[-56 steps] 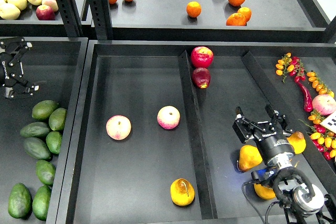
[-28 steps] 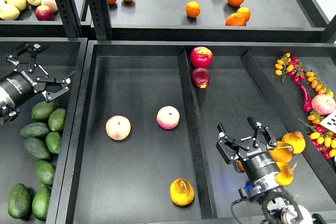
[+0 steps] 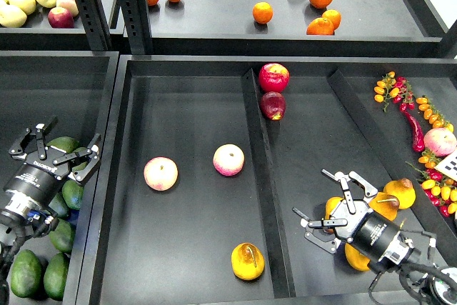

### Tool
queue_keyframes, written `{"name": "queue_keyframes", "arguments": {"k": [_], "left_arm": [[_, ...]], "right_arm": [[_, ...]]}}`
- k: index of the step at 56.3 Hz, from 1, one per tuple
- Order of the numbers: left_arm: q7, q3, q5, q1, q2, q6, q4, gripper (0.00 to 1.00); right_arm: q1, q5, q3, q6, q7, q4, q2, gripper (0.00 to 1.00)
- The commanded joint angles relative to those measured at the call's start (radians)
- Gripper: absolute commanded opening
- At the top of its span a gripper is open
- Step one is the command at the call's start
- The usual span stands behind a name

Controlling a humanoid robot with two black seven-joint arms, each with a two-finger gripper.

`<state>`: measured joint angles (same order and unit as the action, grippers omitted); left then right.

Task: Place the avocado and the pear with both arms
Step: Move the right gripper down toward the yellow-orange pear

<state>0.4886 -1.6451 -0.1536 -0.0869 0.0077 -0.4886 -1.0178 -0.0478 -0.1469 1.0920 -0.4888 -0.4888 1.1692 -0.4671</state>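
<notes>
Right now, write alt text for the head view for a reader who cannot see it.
Two black robot arms reach into dark fruit trays: the left gripper hangs open over a pile of green avocados, and the right gripper is open beside yellow-orange pears. In the middle tray lie two peaches and one pear, and at the far end of the right tray two red apples.

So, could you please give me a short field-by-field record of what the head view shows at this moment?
left gripper: open, above the avocados in the left bin, holding nothing
right gripper: open, over the pears in the right compartment, holding nothing
middle compartment: two peaches, one pear near the front by the divider
right compartment, far end: two red apples
upper shelf: oranges
task state: no avocado or pear lifted yet
</notes>
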Motion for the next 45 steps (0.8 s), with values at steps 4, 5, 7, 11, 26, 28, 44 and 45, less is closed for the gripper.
{"name": "queue_keyframes", "arguments": {"k": [4, 5, 7, 11, 26, 28, 44, 45], "left_arm": [[0.000, 0.001, 0.002, 0.012, -0.008, 0.000, -0.016, 0.99], [0.000, 0.001, 0.002, 0.016, -0.008, 0.000, -0.019, 0.99], [-0.004, 0.001, 0.002, 0.024, -0.008, 0.000, -0.027, 0.99], [-0.016, 0.001, 0.003, 0.036, -0.008, 0.000, -0.041, 0.99], [-0.019, 0.011, 0.002, 0.073, -0.008, 0.000, -0.044, 0.99], [-0.019, 0.011, 0.000, 0.078, -0.008, 0.000, -0.045, 0.99], [-0.019, 0.011, 0.002, 0.142, -0.008, 0.000, -0.068, 0.99], [-0.019, 0.011, 0.002, 0.145, -0.008, 0.000, -0.068, 0.99]], "right_arm": [[-0.053, 0.073, -0.105, 0.000, 0.000, -0.014, -0.105, 1.00], [-0.063, 0.081, -0.119, 0.000, 0.000, -0.019, -0.114, 1.00], [-0.076, 0.095, -0.141, 0.000, 0.000, -0.025, -0.125, 1.00], [-0.107, 0.142, -0.188, 0.000, 0.000, -0.051, -0.133, 1.00], [-0.164, 0.191, -0.325, 0.000, 0.000, -0.137, -0.076, 1.00], [-0.169, 0.190, -0.333, 0.000, 0.000, -0.149, -0.064, 1.00], [-0.173, 0.178, -0.336, 0.000, 0.000, -0.270, 0.100, 1.00], [-0.173, 0.176, -0.336, 0.000, 0.000, -0.275, 0.108, 1.00]]}}
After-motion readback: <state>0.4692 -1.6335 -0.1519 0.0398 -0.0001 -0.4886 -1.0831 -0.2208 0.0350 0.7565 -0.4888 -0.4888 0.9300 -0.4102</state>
